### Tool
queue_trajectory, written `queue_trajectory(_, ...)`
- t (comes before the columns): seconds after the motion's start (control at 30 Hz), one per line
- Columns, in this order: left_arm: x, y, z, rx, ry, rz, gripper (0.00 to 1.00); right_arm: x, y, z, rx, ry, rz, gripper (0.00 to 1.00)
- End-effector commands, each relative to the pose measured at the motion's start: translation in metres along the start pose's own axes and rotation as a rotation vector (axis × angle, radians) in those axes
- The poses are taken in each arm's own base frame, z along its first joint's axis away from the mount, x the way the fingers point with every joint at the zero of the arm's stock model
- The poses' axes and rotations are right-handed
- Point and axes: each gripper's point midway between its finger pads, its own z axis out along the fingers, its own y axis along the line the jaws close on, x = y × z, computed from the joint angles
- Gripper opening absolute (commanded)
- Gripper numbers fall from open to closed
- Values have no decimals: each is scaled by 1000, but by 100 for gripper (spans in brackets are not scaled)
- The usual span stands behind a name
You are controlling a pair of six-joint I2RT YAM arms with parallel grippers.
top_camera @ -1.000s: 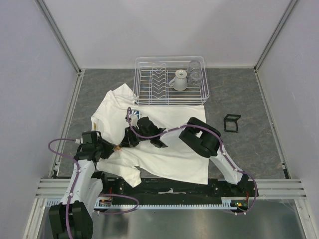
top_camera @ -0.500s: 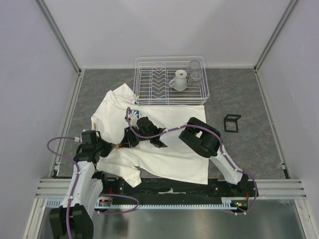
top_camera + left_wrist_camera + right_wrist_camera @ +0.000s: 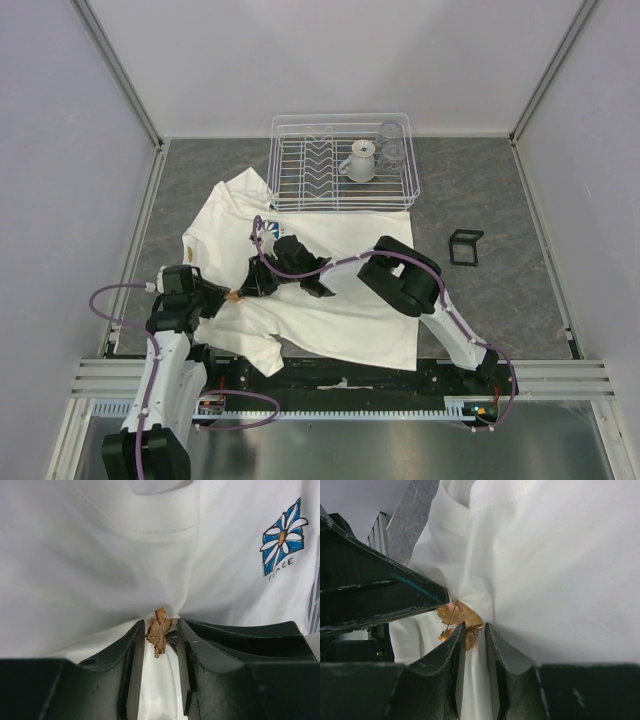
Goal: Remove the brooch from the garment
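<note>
The garment is a white T-shirt spread on the grey table, with its blue daisy logo near the chest. The brooch is a tiny orange-gold leaf at the shirt's left side. In the left wrist view the brooch sits between the tips of my left gripper, which is still part open around it; the cloth draws into taut folds toward it. My right gripper is shut on a fold of the garment right beside the brooch, whose pin wire shows.
A white wire dish rack stands at the back, touching the shirt's top edge, with a white mug and a glass in it. A small black frame lies to the right of the shirt. Metal rails line the left edge.
My left arm has barely moved, its gripper still part open around the brooch. The right arm and the shirt have barely moved.
</note>
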Motion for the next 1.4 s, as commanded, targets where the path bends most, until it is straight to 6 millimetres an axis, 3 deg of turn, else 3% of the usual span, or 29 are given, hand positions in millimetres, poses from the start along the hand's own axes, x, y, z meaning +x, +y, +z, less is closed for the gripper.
queue_trajectory(0.0, -11, 1, -4, -3, -76, -62, 37, 4, 7, 8, -31, 5, -10, 30)
queue_trajectory(0.37, -8, 5, -1, -13, -62, -59, 27, 4, 7, 9, -33, 7, -7, 30)
queue_trajectory(0.5, -6, 9, -5, -58, -42, -65, 35, 3, 8, 9, -35, 7, -9, 30)
queue_trajectory(0.87, 0, 21, -1, -106, -30, -120, 35, 3, 8, 10, -37, 7, -8, 30)
queue_trajectory(1.03, -1, 10, 1, -48, -30, -104, 30, 3, 7, 10, -38, 7, -7, 30)
queue_trajectory(1.37, -1, 8, 4, -22, -36, -97, 21, 4, 9, 11, -42, 13, -8, 29)
